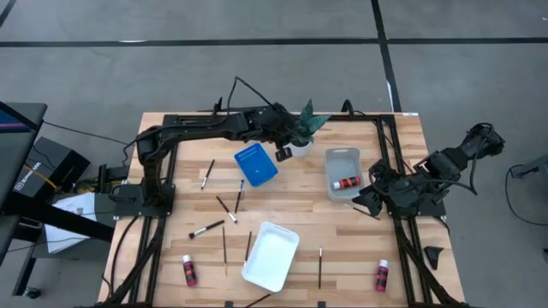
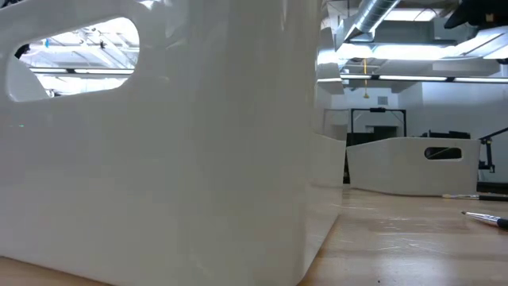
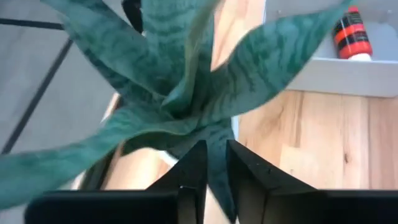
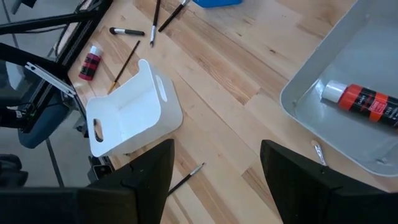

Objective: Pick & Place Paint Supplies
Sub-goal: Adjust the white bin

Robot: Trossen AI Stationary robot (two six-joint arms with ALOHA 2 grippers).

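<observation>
Grey floor surrounds a pale wooden worktop (image 1: 282, 205) framed by black rails, with the paint supplies scattered over it. One red bottle (image 1: 346, 183) already lies on its side in the grey tray (image 1: 342, 158), right of centre; two more red bottles stand near the front edge, one at the left (image 1: 188, 270) and one at the right (image 1: 382, 275). Thin paintbrushes lie loose: one (image 1: 206, 174) on the left, far of centre, a pair (image 1: 233, 202) just near of the blue tray (image 1: 255, 164), a dark-handled one (image 1: 206, 228) lying roughly left to right, and others (image 1: 225, 249) beside the white tray (image 1: 271, 255); one more (image 1: 320, 267) runs near to far on the tray's right.

Nothing is held. The left gripper (image 1: 282, 152) hangs at the far middle, between the blue tray and the green potted plant (image 1: 306, 124), its jaws narrow and empty with the plant's leaves straight ahead of them. The nearest supplies are the brushes just near of the blue tray, behind its reach line, so it would have to draw back toward the front.

The right gripper (image 1: 370, 197) sits just near of the grey tray, jaws wide and empty. I judge it closer to the lone brush and the front right bottle, both in open wood. Room is tightest by the white tray's walls.
</observation>
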